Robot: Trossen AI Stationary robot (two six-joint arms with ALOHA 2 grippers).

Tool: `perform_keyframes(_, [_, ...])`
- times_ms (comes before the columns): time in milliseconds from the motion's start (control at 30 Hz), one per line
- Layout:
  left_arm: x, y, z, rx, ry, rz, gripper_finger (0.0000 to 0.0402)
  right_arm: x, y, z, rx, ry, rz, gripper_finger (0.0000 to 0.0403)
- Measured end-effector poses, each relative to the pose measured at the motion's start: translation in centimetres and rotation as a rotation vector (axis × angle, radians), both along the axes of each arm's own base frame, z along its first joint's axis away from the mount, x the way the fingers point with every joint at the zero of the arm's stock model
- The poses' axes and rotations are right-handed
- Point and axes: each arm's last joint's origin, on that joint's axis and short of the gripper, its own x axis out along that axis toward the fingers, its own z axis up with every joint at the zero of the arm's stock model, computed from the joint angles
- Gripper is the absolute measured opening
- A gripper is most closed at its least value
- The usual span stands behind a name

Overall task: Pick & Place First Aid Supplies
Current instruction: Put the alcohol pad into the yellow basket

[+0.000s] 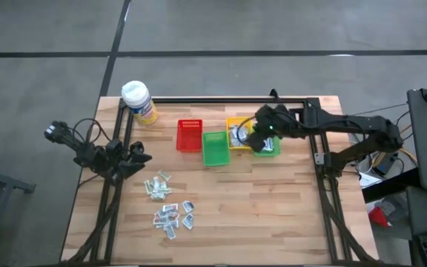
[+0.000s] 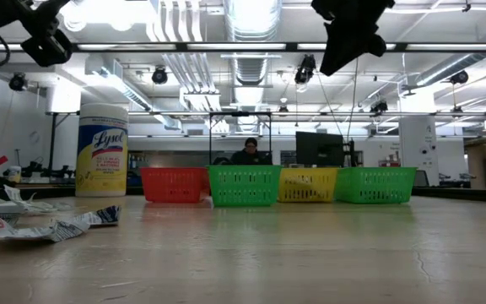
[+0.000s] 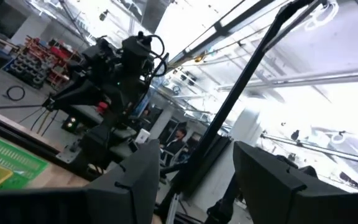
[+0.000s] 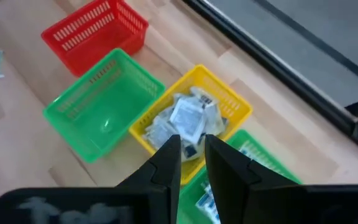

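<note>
Loose first aid packets lie flat on the wooden table in two clusters, one (image 1: 158, 185) and one nearer the front (image 1: 173, 215); the low view shows them at its left (image 2: 57, 226). More silvery-white packets (image 4: 188, 118) fill the yellow bin (image 1: 237, 132). Blue-striped strips (image 4: 207, 199) lie in the right green bin (image 1: 269, 146). My right gripper (image 4: 192, 155) hovers above the yellow bin's near rim, pointing down, its fingers a narrow gap apart with nothing between them. My left gripper (image 1: 141, 156) waits open at the table's left side, raised and tipped upward (image 3: 197, 180).
A red bin (image 1: 190, 135) and a bare green bin (image 1: 215, 148) stand in the row left of the yellow one. A Lysol canister (image 1: 138, 100) stands at the far left corner. A black frame rail (image 1: 228, 99) runs along the far edge. A person sits beyond the table (image 2: 250, 150).
</note>
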Motion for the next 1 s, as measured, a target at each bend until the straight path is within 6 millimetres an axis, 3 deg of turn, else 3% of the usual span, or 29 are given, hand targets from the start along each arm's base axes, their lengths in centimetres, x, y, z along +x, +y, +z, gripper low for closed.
perform_keyframes(233, [1.8,-1.2,1.9,0.078,0.125,-0.014,0.0197,-0.7,1.8,-1.5,0.041,-0.066,-0.006,0.0077])
perform_keyframes(500, [5.6,-3.6,5.2,0.135,0.402,-0.034,0.0197,-0.2,3.2,-3.3,0.049,-0.125,0.037,0.0063])
perform_keyframes(667, [7.9,-5.0,6.4,0.173,0.632,-0.04,0.0197,-0.6,3.8,-4.1,0.058,-0.189,0.017,0.0059])
perform_keyframes(767, [9.2,-5.8,8.0,0.151,0.686,-0.05,0.0197,-1.1,4.3,-4.5,0.068,-0.217,0.025,0.0059])
perform_keyframes(1000, [11.6,-7.4,8.3,0.176,0.784,-0.048,0.0197,-1.9,5.1,-4.4,0.066,-0.315,0.052,0.0053])
